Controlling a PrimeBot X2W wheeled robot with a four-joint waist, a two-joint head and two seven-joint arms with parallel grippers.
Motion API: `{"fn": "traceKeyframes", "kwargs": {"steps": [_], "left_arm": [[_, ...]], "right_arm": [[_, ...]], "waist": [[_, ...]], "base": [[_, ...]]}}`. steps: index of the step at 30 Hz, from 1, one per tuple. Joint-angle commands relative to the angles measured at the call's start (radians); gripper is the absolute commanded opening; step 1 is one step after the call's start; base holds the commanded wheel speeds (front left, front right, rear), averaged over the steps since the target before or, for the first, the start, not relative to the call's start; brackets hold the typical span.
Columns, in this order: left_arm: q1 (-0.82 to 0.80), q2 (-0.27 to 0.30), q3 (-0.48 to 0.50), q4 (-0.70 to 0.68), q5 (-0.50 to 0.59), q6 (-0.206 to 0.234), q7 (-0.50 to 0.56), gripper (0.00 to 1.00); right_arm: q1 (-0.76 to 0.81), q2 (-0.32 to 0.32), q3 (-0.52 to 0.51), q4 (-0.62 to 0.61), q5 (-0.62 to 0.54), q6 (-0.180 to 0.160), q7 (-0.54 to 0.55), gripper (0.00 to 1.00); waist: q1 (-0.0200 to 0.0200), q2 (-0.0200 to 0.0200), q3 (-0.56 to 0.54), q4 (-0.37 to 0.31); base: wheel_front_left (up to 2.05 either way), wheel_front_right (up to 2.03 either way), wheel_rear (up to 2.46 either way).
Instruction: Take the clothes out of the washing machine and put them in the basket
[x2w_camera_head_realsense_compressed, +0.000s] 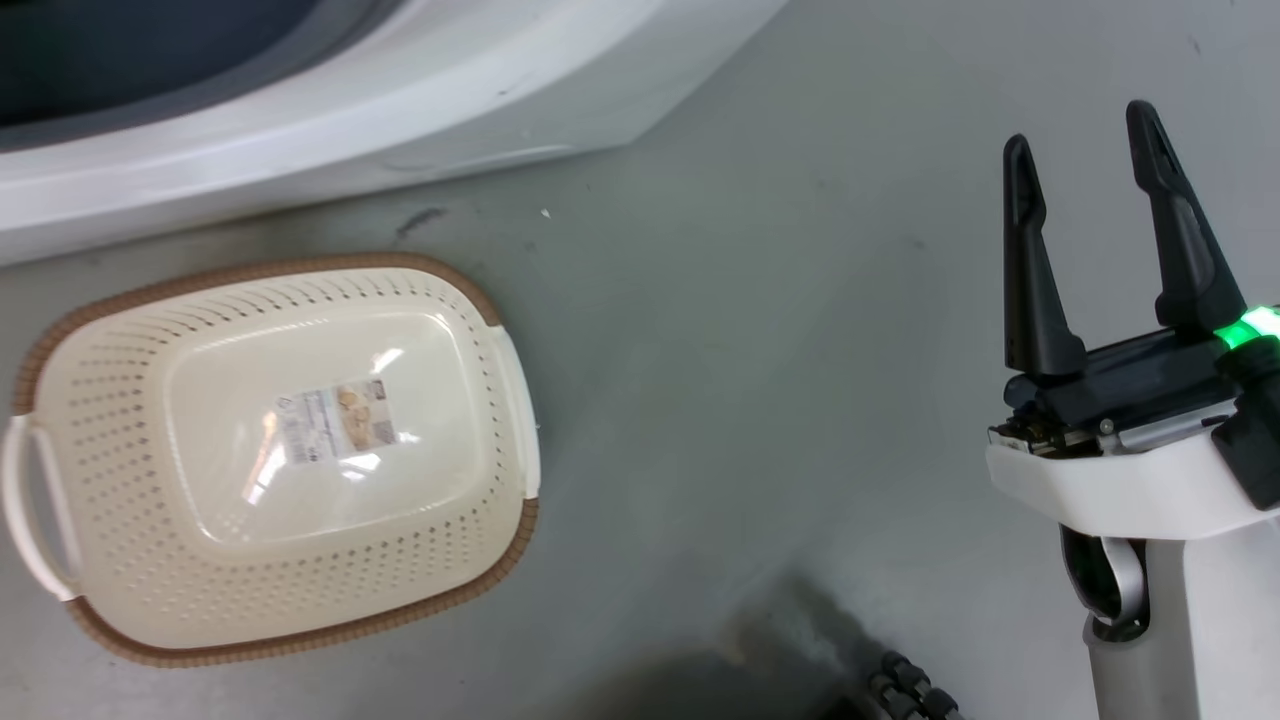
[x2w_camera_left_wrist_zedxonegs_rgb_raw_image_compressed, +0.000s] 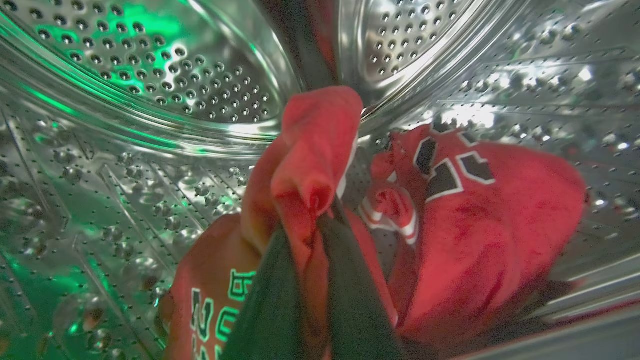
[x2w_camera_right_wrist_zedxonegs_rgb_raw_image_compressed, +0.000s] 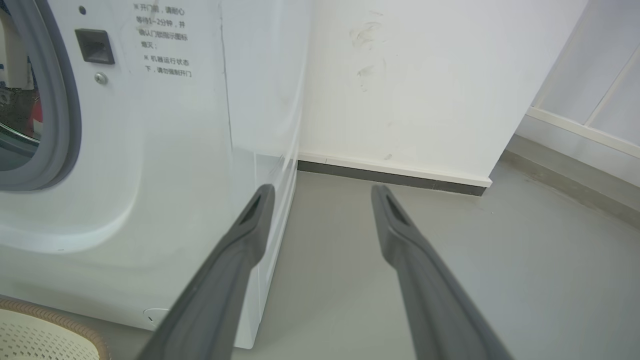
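Inside the washing machine's steel drum (x2w_camera_left_wrist_zedxonegs_rgb_raw_image_compressed: 150, 75), my left gripper (x2w_camera_left_wrist_zedxonegs_rgb_raw_image_compressed: 320, 210) is shut on a fold of a red jersey (x2w_camera_left_wrist_zedxonegs_rgb_raw_image_compressed: 310, 150), which stands up bunched between the dark fingers (x2w_camera_left_wrist_zedxonegs_rgb_raw_image_compressed: 270, 300). A second red jersey (x2w_camera_left_wrist_zedxonegs_rgb_raw_image_compressed: 490, 215) with black and white lettering lies to the right on the drum wall. The cream basket (x2w_camera_head_realsense_compressed: 270, 450) with its brown rim sits on the floor in front of the white washing machine (x2w_camera_head_realsense_compressed: 350, 110), holding nothing but its label. My right gripper (x2w_camera_head_realsense_compressed: 1085, 160) hangs open over bare floor, right of the basket, nothing between its fingers (x2w_camera_right_wrist_zedxonegs_rgb_raw_image_compressed: 240, 250).
The grey floor (x2w_camera_head_realsense_compressed: 750, 350) spreads between basket and right arm. In the right wrist view the machine's front (x2w_camera_right_wrist_zedxonegs_rgb_raw_image_compressed: 165, 150) with its grey door ring (x2w_camera_right_wrist_zedxonegs_rgb_raw_image_compressed: 60, 100) stands left, a white wall (x2w_camera_right_wrist_zedxonegs_rgb_raw_image_compressed: 400, 90) with dark skirting behind, the basket's rim (x2w_camera_right_wrist_zedxonegs_rgb_raw_image_compressed: 45, 315) at lower left.
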Motion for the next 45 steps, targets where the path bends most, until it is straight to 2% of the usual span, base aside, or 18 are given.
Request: {"fn": "traceKeyframes", "kwargs": {"steps": [1,9,16,25,33,39,45], "left_arm": [[0.034,-0.016,0.001,0.008,-0.009,0.001,-0.03,0.0],[0.202,-0.091,-0.012,0.011,-0.041,0.001,-0.156,0.0],[0.347,-0.124,0.025,-0.091,-0.025,0.025,-0.177,0.0],[0.68,-0.136,0.185,-0.47,0.089,0.115,-0.177,0.0],[0.948,-0.151,0.304,-0.777,0.176,0.163,-0.176,0.0],[1.092,-0.143,0.313,-0.925,0.193,0.187,-0.176,0.0],[1.21,-0.137,0.3,-1.004,0.171,0.211,-0.144,0.0]], "right_arm": [[0.011,0.002,-0.006,0.007,-0.006,-0.001,-0.002,1.0],[0.055,0.002,-0.024,0.045,-0.024,-0.001,-0.002,1.0],[0.093,0.001,-0.037,0.069,-0.045,-0.001,-0.002,1.0],[0.135,0.002,-0.053,0.097,-0.056,-0.001,-0.002,1.0],[0.18,0.002,-0.05,0.118,-0.066,-0.001,-0.002,1.0],[0.199,0.002,-0.052,0.121,-0.065,-0.001,-0.002,1.0],[0.194,0.002,-0.058,0.123,-0.059,-0.001,-0.002,1.0]], "waist": [[0.0,0.0,-0.056,0.039],[0.0,0.0,-0.189,0.099],[0.0,0.0,-0.29,0.143],[0.0,0.0,-0.427,0.194],[0.0,0.0,-0.516,0.224],[0.0,0.0,-0.544,0.241],[0.0,0.0,-0.543,0.249]], "base": [[0.0,0.0,0.0],[0.0,0.0,0.0],[0.0,0.0,0.0],[0.0,0.0,0.0],[0.0,0.0,0.0],[0.0,0.0,0.0],[0.0,0.0,0.0]]}}
